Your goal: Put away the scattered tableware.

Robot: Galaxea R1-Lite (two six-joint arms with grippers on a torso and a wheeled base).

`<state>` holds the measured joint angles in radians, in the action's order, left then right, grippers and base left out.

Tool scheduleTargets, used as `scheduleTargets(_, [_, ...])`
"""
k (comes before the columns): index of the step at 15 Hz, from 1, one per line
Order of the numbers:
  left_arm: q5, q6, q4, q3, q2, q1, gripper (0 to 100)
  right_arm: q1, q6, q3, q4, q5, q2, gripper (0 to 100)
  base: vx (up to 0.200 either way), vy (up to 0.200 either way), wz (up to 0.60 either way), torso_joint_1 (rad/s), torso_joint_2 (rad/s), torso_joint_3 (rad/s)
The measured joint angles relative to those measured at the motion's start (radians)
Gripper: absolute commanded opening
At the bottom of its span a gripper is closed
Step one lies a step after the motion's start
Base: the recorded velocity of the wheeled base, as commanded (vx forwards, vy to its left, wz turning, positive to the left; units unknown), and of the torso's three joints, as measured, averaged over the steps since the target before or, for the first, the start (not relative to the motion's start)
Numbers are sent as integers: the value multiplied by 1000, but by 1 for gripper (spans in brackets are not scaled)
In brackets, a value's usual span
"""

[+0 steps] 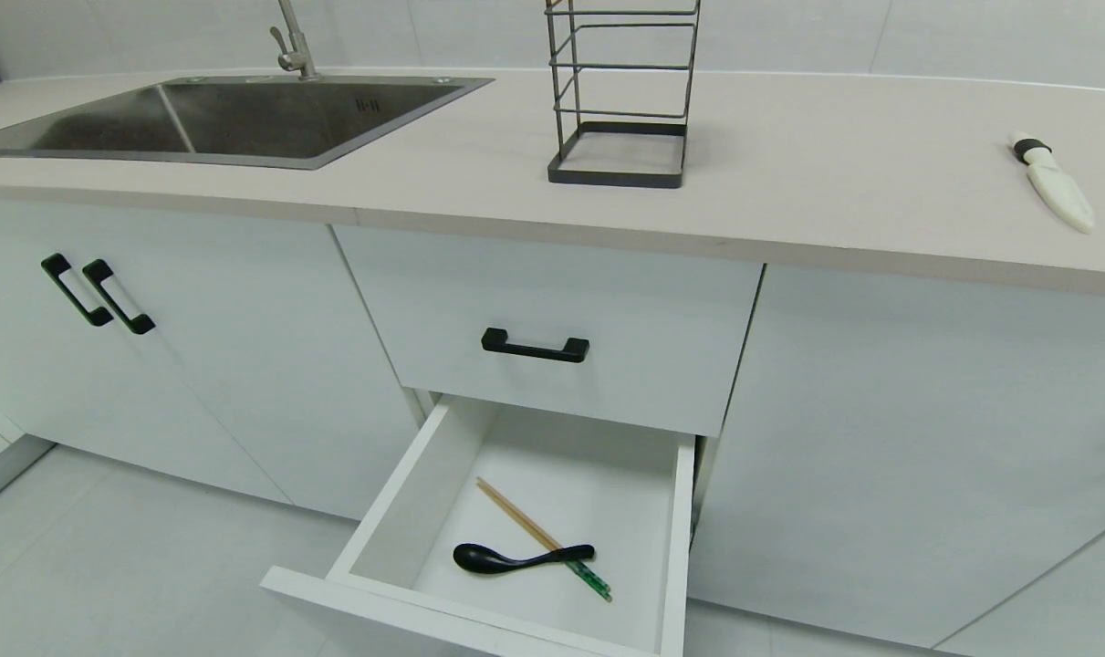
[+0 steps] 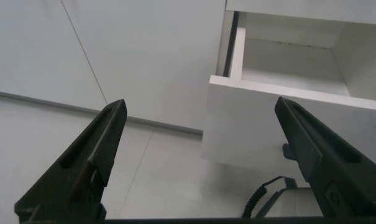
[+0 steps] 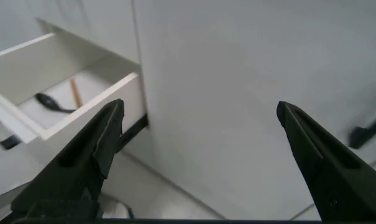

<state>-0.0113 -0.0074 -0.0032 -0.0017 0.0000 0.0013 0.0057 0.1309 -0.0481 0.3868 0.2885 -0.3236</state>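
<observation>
The lower drawer (image 1: 390, 493) stands pulled out under the counter. Inside it a black spoon (image 1: 516, 557) lies across a pair of wooden chopsticks (image 1: 526, 523) with green tips. A knife (image 1: 1054, 182) with a white blade and a black band lies on the counter at the far right. My left gripper (image 2: 200, 106) is open and empty, low beside the drawer's white front (image 2: 268, 124). My right gripper (image 3: 200, 107) is open and empty too, facing the white cabinet door, with the drawer (image 3: 94, 106), the spoon (image 3: 51, 102) and the chopsticks (image 3: 76, 93) off to one side.
A dark wire rack (image 1: 620, 100) stands on the counter's middle, and a steel sink (image 1: 224, 114) with a tap is at the back left. The shut upper drawer has a black handle (image 1: 535, 346). Two black door handles (image 1: 96, 292) are on the left cabinet.
</observation>
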Motion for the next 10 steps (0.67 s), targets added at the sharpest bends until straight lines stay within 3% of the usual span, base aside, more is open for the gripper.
scheduleTargets(1, [-26,38,-23,1,0,0,100,-14,1,15,-16,4,51,100,0,0,0,0,0,0])
scheduleTargets(2, [-50,60,-117,2,0,0,100,-25,0,28,-61,8,113,100,0,0,0,0,0,0])
scheduleTargets(4, [-109,75,-326,-1,0,0,100,-35,-5,41,-136,11,195,100,0,0,0,0,0,0])
scheduleTargets(7, [-255,39,-339,-119,36,-6,100,-41,-5,46,-333,-45,241,100,0,0,0,0,0,0])
scheduleTargets(10, [-394,27,-254,-350,190,-11,100,3,-2,48,-352,-59,267,100,0,0,0,0,0,0])
